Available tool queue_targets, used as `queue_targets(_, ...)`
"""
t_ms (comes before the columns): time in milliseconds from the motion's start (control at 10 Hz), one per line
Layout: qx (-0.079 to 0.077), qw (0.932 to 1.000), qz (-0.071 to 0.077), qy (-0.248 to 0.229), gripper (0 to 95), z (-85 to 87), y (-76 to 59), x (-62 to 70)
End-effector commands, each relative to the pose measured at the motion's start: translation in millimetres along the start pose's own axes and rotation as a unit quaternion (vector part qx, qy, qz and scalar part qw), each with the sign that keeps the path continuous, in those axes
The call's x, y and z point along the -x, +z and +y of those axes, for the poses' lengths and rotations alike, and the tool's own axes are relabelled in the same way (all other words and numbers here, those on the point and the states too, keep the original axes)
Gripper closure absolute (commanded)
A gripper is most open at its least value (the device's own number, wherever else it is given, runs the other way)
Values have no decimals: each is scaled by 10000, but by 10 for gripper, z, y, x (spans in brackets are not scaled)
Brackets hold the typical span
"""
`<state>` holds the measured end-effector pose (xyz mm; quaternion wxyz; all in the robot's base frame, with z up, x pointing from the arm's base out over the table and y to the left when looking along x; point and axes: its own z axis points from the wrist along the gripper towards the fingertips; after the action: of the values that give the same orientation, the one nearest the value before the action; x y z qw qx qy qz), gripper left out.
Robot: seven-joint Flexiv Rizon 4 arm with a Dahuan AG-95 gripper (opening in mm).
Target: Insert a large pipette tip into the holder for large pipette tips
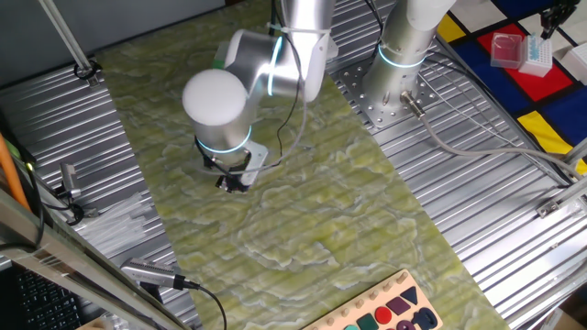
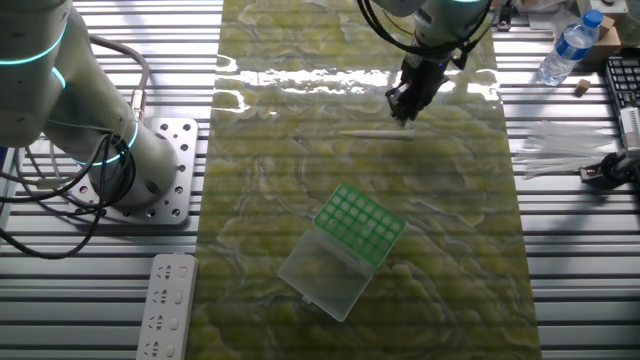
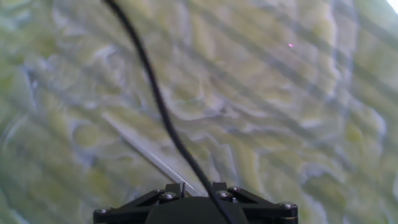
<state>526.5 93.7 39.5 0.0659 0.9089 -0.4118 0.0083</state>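
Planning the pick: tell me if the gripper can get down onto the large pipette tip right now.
Probably yes. The gripper hangs just above the mat, right beside the large pipette tip, which lies flat in the open with nothing on or around it. The fingers' state is unclear.

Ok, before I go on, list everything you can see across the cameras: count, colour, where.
large pipette tip: one, nearly clear, lying flat on the mat just below the gripper
holder for large pipette tips: one, green gridded top, mid-mat, clear lid open beside it
mat: one, green-yellow marbled, covering the table centre
water bottle: one, clear with blue cap, far corner
power strip: one, white, beside the mat
red box: one, translucent red, on the coloured cloth
second arm: one, white, idle at the side
gripper: one, black, low over the mat by the tip; fingers' state unclear
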Motion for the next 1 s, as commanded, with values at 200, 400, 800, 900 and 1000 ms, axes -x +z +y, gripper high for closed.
queue_targets(200, -132, 9981, -29, -594, 760, 21, 58, -13)
queue_targets(400, -156, 9966, -36, -813, 760, 30, 69, -21)
queue_targets(800, -190, 9956, -55, -920, 760, 35, 95, -22)
queue_targets(900, -194, 9954, -59, -933, 760, 38, 102, -25)
queue_targets(1000, -202, 9952, -68, -956, 760, 42, 106, -30)
